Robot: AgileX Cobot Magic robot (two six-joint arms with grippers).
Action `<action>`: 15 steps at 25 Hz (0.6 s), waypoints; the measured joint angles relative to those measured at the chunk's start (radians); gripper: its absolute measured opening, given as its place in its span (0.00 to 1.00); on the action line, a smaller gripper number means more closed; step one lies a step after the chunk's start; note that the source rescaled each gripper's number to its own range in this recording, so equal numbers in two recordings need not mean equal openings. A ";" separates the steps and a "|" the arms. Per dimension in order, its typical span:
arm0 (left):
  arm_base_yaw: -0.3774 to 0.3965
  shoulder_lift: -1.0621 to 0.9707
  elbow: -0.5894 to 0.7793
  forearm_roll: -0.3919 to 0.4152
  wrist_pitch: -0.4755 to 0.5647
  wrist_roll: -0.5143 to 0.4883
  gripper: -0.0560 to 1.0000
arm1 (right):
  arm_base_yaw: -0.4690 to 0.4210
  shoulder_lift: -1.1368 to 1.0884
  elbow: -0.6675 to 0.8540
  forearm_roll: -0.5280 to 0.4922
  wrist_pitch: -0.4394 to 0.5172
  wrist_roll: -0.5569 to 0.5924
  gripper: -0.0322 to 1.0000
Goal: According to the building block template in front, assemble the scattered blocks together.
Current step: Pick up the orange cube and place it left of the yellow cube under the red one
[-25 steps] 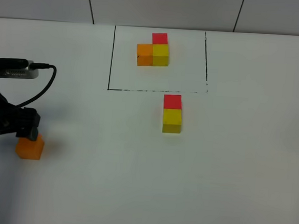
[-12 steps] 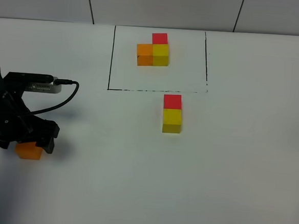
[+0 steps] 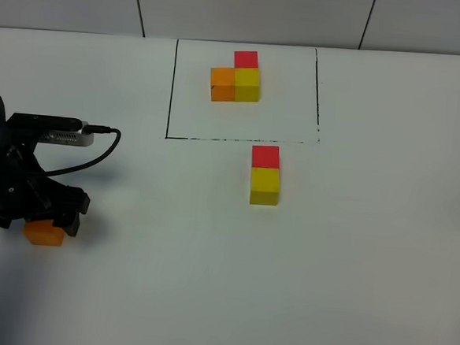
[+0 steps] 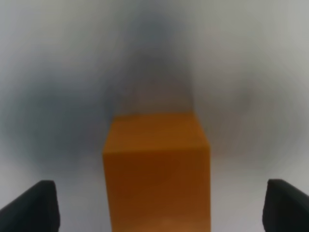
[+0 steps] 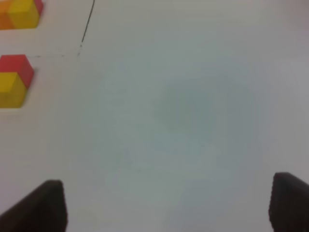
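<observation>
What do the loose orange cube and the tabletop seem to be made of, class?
Orange cube: probably painted wood or foam, matte; even colour, straight edges, no glare. Tabletop: likely laminate or coated board, smooth white; uniform, no grain visible. Looks alone cannot confirm either.

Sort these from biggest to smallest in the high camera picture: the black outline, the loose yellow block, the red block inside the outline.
1. Black outline, by far the largest.
2. Loose yellow block.
3. Red block inside the outline: looks smallest, but it sits farther away and partly hidden, so unsure.
</observation>
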 joint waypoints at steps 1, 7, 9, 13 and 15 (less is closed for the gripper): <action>0.000 0.000 0.008 0.002 -0.013 -0.003 0.95 | 0.000 0.000 0.000 0.000 0.000 0.000 0.72; 0.000 0.000 0.032 0.004 -0.061 -0.005 0.94 | 0.000 0.000 0.000 0.000 0.000 0.000 0.72; 0.000 0.000 0.032 0.004 -0.066 -0.006 0.94 | 0.000 0.000 0.000 0.000 0.000 0.000 0.72; 0.000 0.000 0.044 0.004 -0.085 -0.008 0.93 | 0.000 0.000 0.000 0.000 0.000 0.000 0.72; 0.000 0.000 0.067 0.004 -0.113 -0.008 0.93 | 0.000 0.000 0.000 0.000 0.000 0.000 0.72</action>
